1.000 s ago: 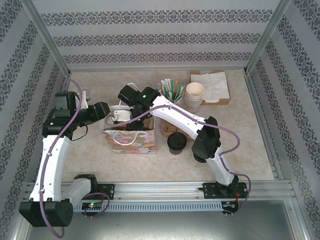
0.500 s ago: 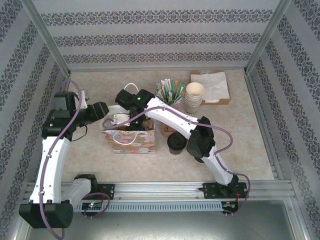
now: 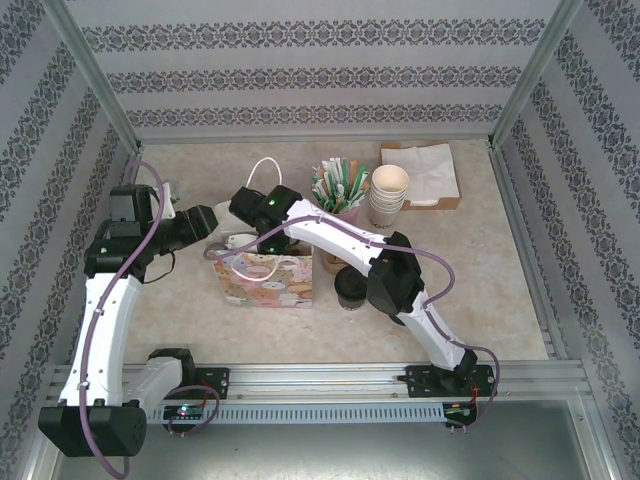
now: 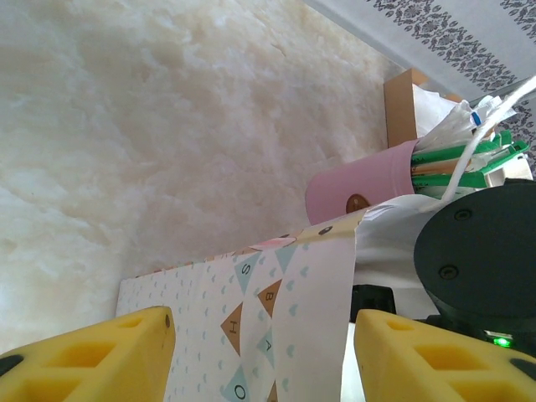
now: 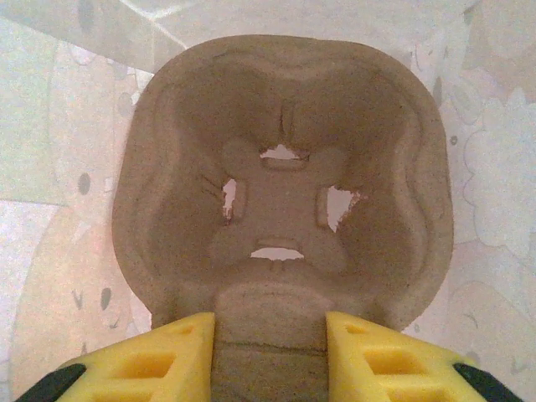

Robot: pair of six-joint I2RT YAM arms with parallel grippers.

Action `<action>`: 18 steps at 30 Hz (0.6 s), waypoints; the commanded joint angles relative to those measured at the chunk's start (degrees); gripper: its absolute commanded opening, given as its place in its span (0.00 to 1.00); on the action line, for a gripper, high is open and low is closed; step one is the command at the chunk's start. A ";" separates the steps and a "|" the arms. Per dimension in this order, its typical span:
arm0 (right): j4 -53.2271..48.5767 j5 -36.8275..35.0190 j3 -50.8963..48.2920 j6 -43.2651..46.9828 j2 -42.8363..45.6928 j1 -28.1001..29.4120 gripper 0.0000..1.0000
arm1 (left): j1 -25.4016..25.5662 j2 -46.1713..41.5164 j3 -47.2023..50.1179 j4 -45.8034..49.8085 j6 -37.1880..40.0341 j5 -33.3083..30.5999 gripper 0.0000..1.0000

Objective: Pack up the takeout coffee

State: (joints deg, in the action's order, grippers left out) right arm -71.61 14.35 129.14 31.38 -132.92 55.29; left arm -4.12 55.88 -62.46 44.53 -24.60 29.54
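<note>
at worktop [image 3: 480, 290] centre, patterned gift bag [image 3: 268, 285] upright. right tool [image 5: 270, 331] inside bag, pinching edge of pulp cup carrier [image 5: 285, 201]. left tool [image 4: 261, 322] at bag's left rim, fingers [image 4: 117, 352] apart, paper between; grip cannot be told. takeout coffee [image 3: 350, 288] on worktop just right of bag.

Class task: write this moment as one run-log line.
left gripper: open, astride gift bag wall | right gripper: holds cup carrier inside bag | takeout coffee: on table beside bag, unpacked
</note>
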 commanded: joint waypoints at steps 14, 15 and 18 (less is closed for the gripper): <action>0.86 0.67 -4.78 0.39 -2.01 2.01 0.37 | 0.43 -0.02 1.16 -1.20 0.82 -0.34 0.57; 0.95 0.69 -4.77 0.27 -2.27 2.01 0.37 | 0.43 0.01 1.12 -1.20 0.78 -0.33 0.57; 0.96 0.66 -5.01 0.17 -3.27 2.00 0.37 | 0.43 -0.01 1.03 -1.12 0.78 -0.23 0.56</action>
State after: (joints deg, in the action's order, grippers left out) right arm -69.58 14.20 125.36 31.42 -133.64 56.71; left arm -4.12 55.94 -61.71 44.42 -24.62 29.56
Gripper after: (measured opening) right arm 0.371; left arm 0.564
